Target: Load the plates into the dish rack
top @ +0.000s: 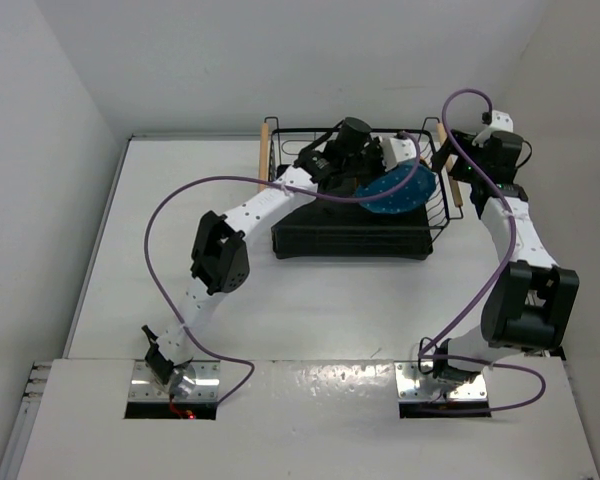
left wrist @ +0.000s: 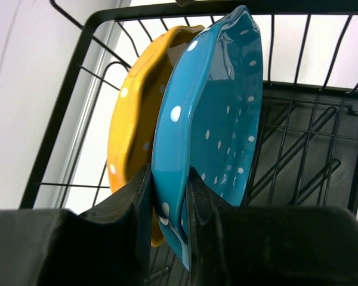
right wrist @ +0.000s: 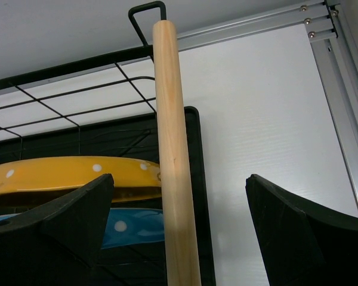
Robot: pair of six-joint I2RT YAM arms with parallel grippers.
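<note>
My left gripper (top: 385, 172) is inside the dish rack (top: 350, 242), shut on the rim of the teal blue plate (top: 395, 192). In the left wrist view the teal plate (left wrist: 215, 107) stands on edge between my fingers (left wrist: 198, 205), close against the yellow-orange plate (left wrist: 134, 119) behind it. The yellow plate is hidden under the arm in the top view. My right gripper (top: 458, 170) is open, its jaws on either side of the rack's right wooden handle (right wrist: 173, 155) without touching it. The right wrist view shows the yellow plate (right wrist: 65, 176) and the teal plate (right wrist: 131, 229) past the handle.
The rack stands at the back middle of the white table, near the rear wall. Its left wooden handle (top: 264, 150) is free. Black wire walls (left wrist: 65, 101) surround the plates. Purple cables loop from both arms over the table.
</note>
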